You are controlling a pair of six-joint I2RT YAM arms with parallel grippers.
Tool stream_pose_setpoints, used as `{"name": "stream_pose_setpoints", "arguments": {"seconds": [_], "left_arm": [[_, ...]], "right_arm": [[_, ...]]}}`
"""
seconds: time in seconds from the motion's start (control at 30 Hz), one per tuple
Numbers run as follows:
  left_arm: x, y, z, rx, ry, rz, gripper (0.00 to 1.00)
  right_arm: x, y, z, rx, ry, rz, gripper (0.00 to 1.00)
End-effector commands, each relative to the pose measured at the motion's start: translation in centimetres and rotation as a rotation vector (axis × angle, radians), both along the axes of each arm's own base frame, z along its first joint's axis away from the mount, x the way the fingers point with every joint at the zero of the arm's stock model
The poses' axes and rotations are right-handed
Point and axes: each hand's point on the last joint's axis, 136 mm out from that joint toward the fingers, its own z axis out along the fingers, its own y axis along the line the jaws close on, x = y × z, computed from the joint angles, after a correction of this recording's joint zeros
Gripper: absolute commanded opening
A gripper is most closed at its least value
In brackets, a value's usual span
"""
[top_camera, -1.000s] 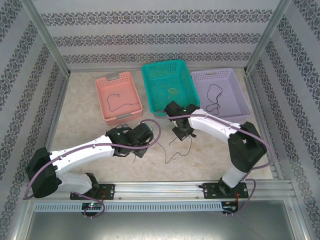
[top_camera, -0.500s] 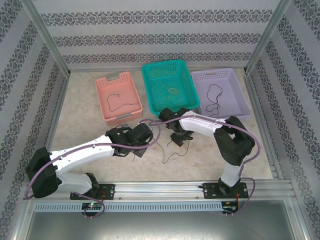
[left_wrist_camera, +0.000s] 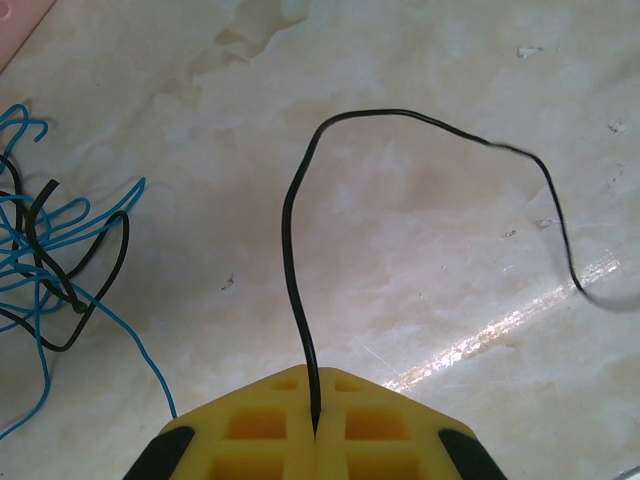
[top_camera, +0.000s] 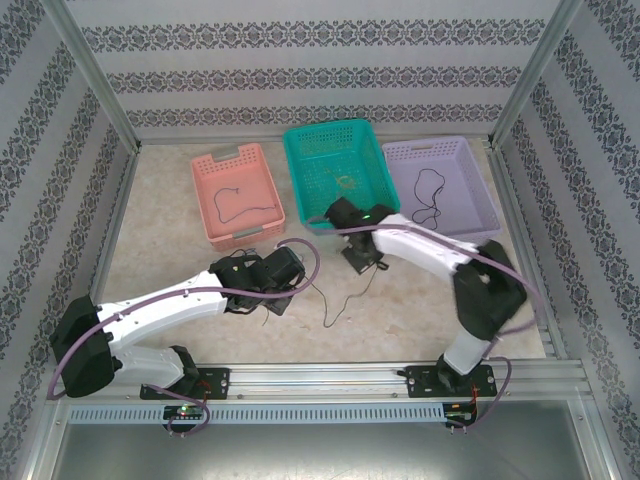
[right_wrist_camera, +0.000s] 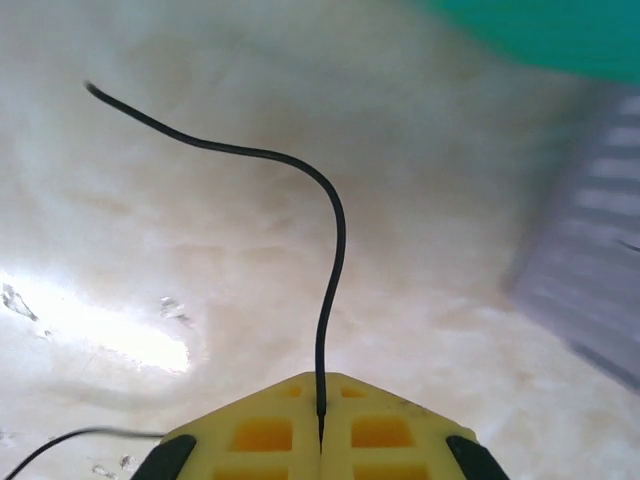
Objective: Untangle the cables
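- At the left gripper (left_wrist_camera: 314, 430), yellow jaws are pressed together on a black cable (left_wrist_camera: 288, 230), which rises from the seam, arches over and runs off to the right.
- At the right gripper (right_wrist_camera: 321, 440), matching yellow jaws pinch a black strand (right_wrist_camera: 335, 230) that curves up and away to the left.
- Just left of the left jaws, a tangle of blue and black cables (left_wrist_camera: 45, 260) lies loose on the surface (top_camera: 170, 250), apart from the held cable.
- From overhead, the right gripper (top_camera: 362, 262) hangs just in front of the teal basket (top_camera: 300, 170); the left gripper (top_camera: 280, 298) is low near mid-surface, with a thin black line sagging between the two.
- Three slotted plastic baskets line the far edge: a pink basket (top_camera: 205, 190) and a lilac basket (top_camera: 480, 190), each holding a thin dark wire, flank the teal one.
- Open, glossy, marble-patterned surface lies to the left of the left arm and in front of the pink basket.
- Metal posts and patterned walls close in the sides.
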Motion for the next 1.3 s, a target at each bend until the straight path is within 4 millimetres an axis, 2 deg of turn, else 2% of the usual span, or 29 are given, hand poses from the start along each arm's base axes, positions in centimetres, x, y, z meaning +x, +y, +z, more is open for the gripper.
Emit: {"name": "stream_pose_setpoints", "arguments": {"seconds": [0.0, 0.13, 0.23, 0.3, 0.37, 0.5, 0.6, 0.67, 0.73, 0.93, 1.1, 1.27], "left_arm": [[-0.8, 0.6, 0.0, -0.010, 0.042, 0.011, 0.00], [-0.9, -1.9, 0.9, -0.083, 0.075, -0.064, 0.00], [-0.3, -4.9, 2.4, -0.159, 0.089, -0.122, 0.00], [0.6, -7.7, 3.9, -0.224, 0.093, -0.152, 0.00], [1.9, -10.6, 5.7, -0.283, 0.082, -0.170, 0.00], [5.7, -17.6, 9.7, -0.418, 0.049, -0.195, 0.00], [8.8, -22.2, 11.2, -0.464, 0.026, -0.205, 0.00], [11.0, -24.7, 12.1, -0.483, 0.000, -0.206, 0.00], [13.3, -27.0, 12.1, -0.501, -0.033, -0.193, 0.00], [20.1, -32.4, 11.3, -0.634, -0.148, -0.124, 0.00], [24.8, -34.9, 10.2, -0.752, -0.305, -0.053, 0.00], [27.8, -35.9, 7.7, -0.816, -0.375, 0.011, 0.00]], "right_arm": [[1.5, -4.4, 7.2, 0.171, -0.161, -0.233, 0.00], [4.2, -9.0, 14.0, 0.354, -0.338, -0.430, 0.00], [6.5, -11.4, 18.9, 0.457, -0.463, -0.521, 0.00], [8.3, -12.9, 22.2, 0.529, -0.544, -0.575, 0.00], [9.9, -14.6, 24.9, 0.573, -0.608, -0.628, 0.00], [13.1, -17.7, 30.0, 0.674, -0.724, -0.704, 0.00], [15.5, -19.4, 32.3, 0.734, -0.779, -0.728, 0.00], [17.2, -20.5, 32.8, 0.754, -0.796, -0.746, 0.00], [18.9, -21.6, 33.1, 0.801, -0.815, -0.758, 0.00], [22.3, -24.3, 33.6, 0.885, -0.885, -0.761, 0.00], [24.5, -24.7, 32.3, 0.905, -0.871, -0.739, 0.00], [25.8, -24.4, 28.9, 0.907, -0.790, -0.743, 0.00]]}}
